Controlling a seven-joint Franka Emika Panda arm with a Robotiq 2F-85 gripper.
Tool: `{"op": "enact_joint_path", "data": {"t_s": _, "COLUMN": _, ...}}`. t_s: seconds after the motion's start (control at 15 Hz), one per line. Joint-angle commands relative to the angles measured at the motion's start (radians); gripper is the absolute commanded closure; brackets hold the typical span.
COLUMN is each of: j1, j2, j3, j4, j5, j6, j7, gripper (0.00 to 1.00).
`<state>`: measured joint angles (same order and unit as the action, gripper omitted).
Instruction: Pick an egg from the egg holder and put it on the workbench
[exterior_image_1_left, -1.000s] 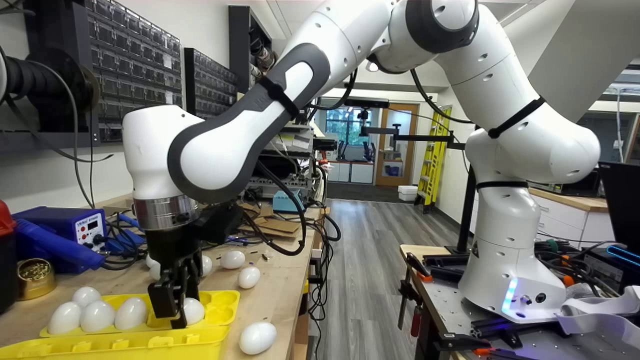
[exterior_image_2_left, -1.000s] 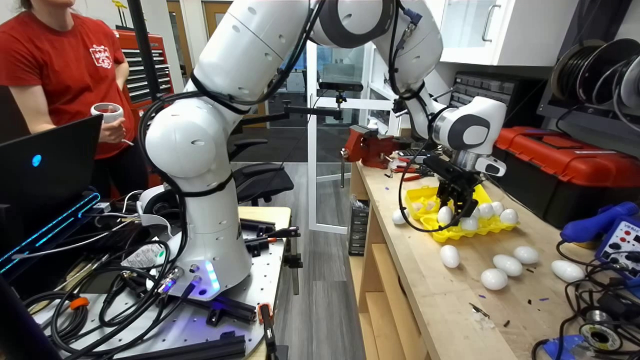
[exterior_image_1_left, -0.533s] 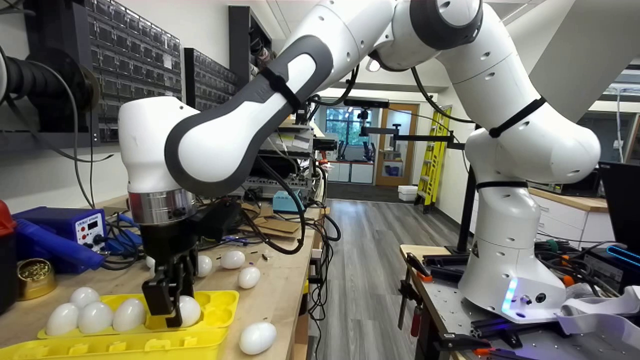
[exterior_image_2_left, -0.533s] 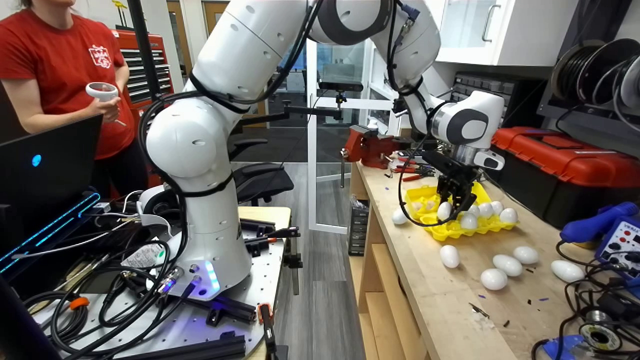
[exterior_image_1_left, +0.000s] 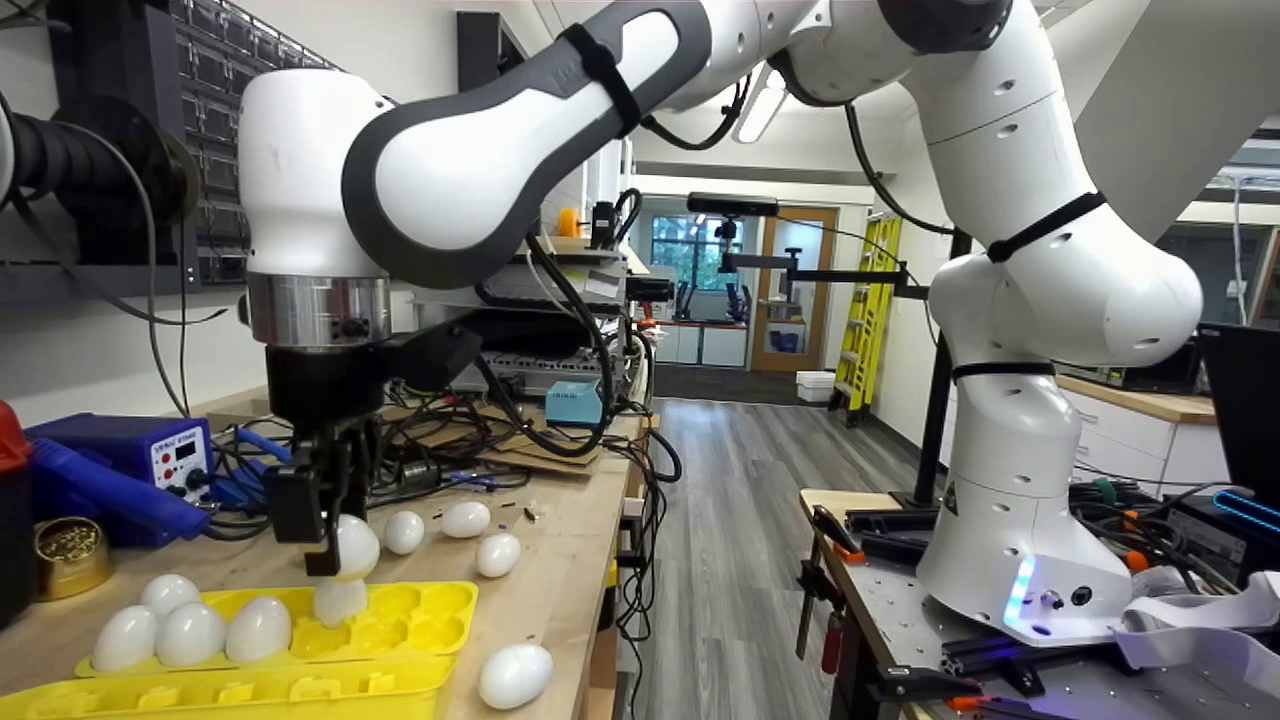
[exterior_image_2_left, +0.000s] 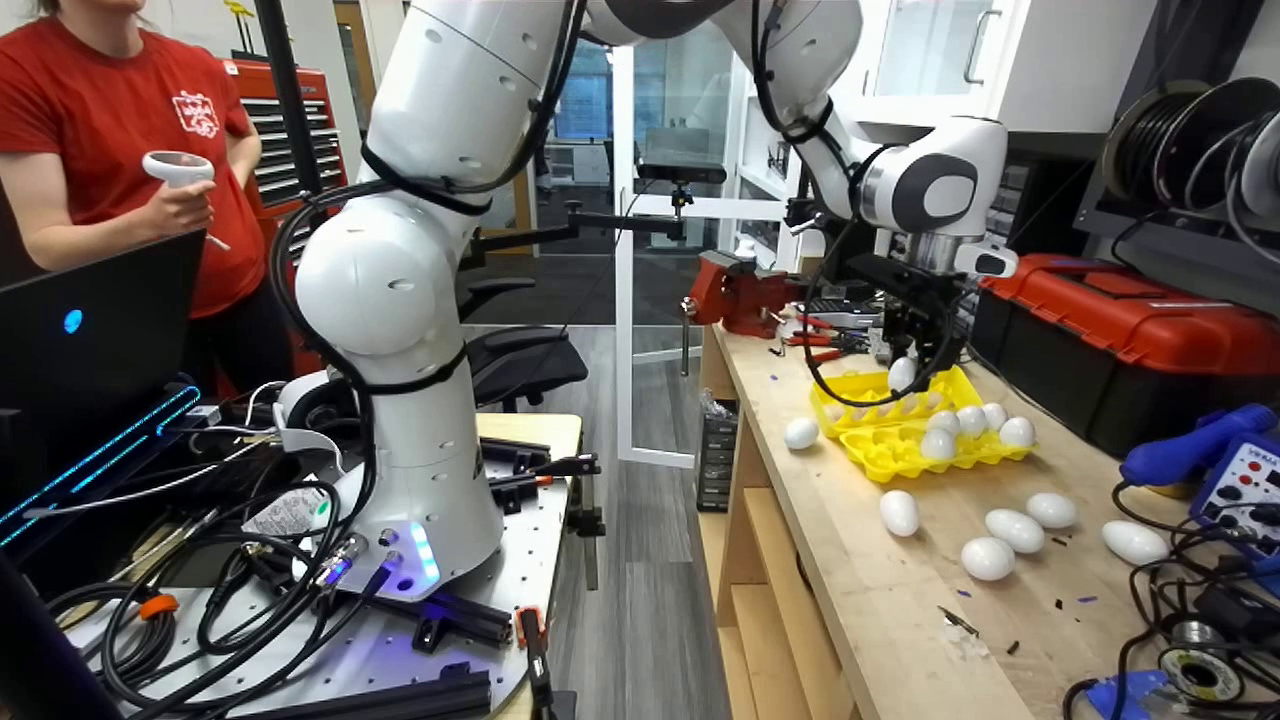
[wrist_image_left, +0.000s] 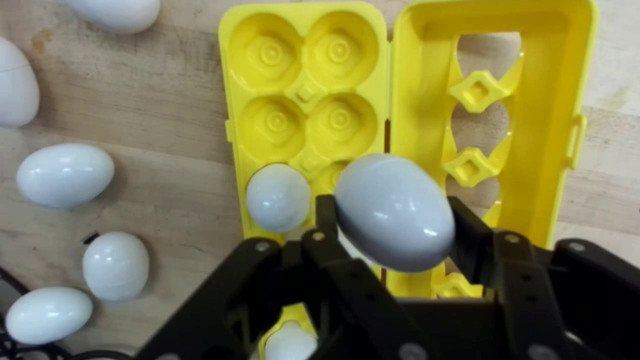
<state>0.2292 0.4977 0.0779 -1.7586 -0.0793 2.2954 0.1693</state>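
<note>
My gripper (wrist_image_left: 397, 217) is shut on a white egg (wrist_image_left: 385, 200), with one finger on each side of it. In both exterior views the held egg (exterior_image_1_left: 358, 548) (exterior_image_2_left: 902, 374) hangs above the yellow egg holder (exterior_image_1_left: 455, 605) (exterior_image_2_left: 880, 462), apart from it. The holder (wrist_image_left: 306, 93) lies open on the tan workbench (exterior_image_1_left: 550, 530) (exterior_image_2_left: 850, 560), its lid (wrist_image_left: 550, 150) folded out beside it. Several eggs stand in its cups, one of them (exterior_image_1_left: 340, 602) (wrist_image_left: 278, 197) just below the held egg. Several cups are bare. The gripper hides part of the holder in the wrist view.
Several loose eggs lie on the bench around the holder, such as one near the edge (exterior_image_1_left: 515, 676) and others farther along (exterior_image_2_left: 988, 558). A red and black toolbox (exterior_image_2_left: 1130, 330) stands behind the holder. A blue soldering station (exterior_image_1_left: 120, 470) and cables (exterior_image_2_left: 1150, 600) are nearby.
My gripper has risen with the egg, lifting it out of its cup to above the holder. An egg standing behind it in the holder now shows. The holder stays in place.
</note>
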Motion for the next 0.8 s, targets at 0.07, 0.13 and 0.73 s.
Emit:
{"op": "enact_joint_path", "data": {"t_s": 0.07, "j1": -0.008, "j2": -0.031, "j3": -0.047, "j4": -0.012, "j5": -0.041, "j6": -0.037, "j7": 0.044, "gripper": 0.71}}
{"op": "enact_joint_path", "data": {"t_s": 0.13, "j1": -0.008, "j2": -0.025, "j3": -0.059, "j4": -0.009, "j5": -0.05, "j6": -0.038, "j7": 0.052, "gripper": 0.71}}
{"op": "enact_joint_path", "data": {"t_s": 0.73, "j1": -0.024, "j2": 0.086, "j3": -0.118, "j4": 0.019, "j5": -0.076, "j6": -0.04, "j7": 0.084, "gripper": 0.71}}
